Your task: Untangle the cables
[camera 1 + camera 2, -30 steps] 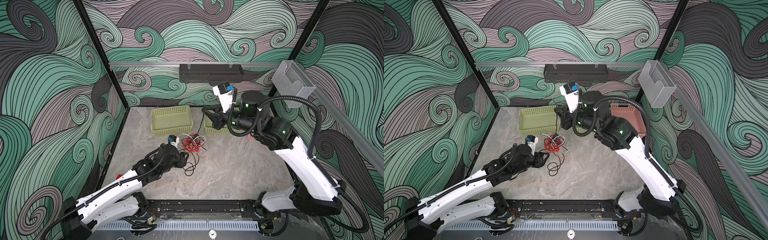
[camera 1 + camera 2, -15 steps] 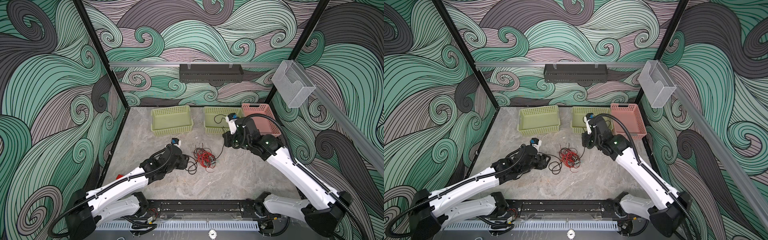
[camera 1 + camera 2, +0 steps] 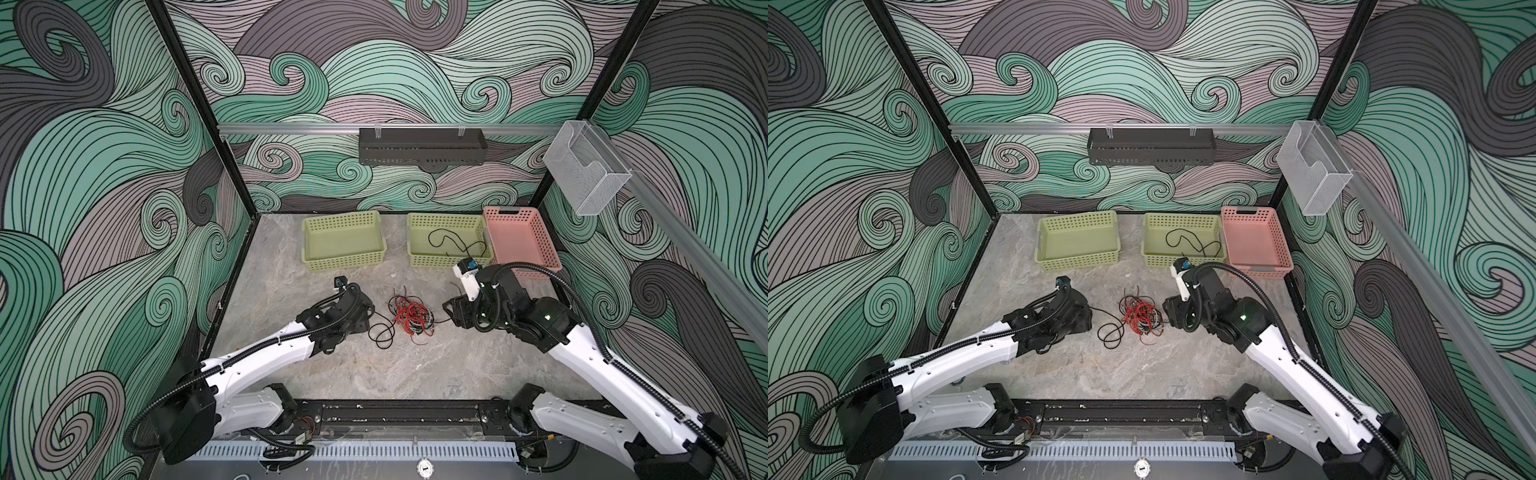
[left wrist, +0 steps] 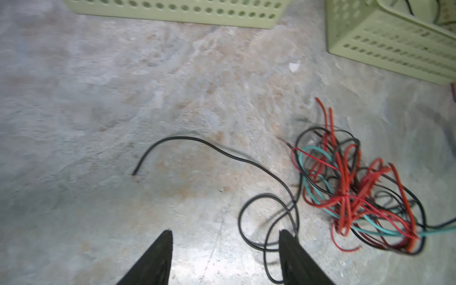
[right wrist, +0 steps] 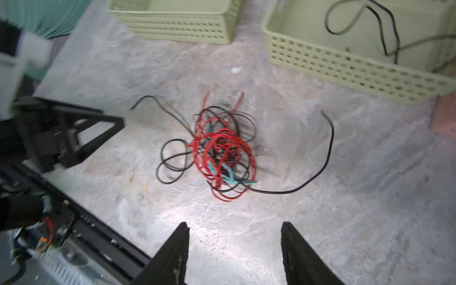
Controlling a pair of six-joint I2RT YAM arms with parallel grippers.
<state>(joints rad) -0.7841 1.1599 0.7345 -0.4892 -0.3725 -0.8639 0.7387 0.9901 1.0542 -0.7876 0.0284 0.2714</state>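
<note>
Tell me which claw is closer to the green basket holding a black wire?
Right. The right gripper is just in front of the green basket, right of the cable tangle; the left gripper is beyond the tangle, farther left.

Left arm [image 3: 266, 357]: stretches from its base at the near left, white links lying low and almost flat, black wrist leading toward the middle.
Left gripper [image 4: 224, 232]: held low, pointing toward the centre; its two black fingers [image 4: 158, 256] stand wide apart.
Right arm [image 3: 590, 365]: climbs from its base at the near right, bends at the elbow, and angles inward.
Right gripper [image 5: 234, 224]: tipped downward, facing the left gripper across the middle, well apart from it; jaws spread wide.
</note>
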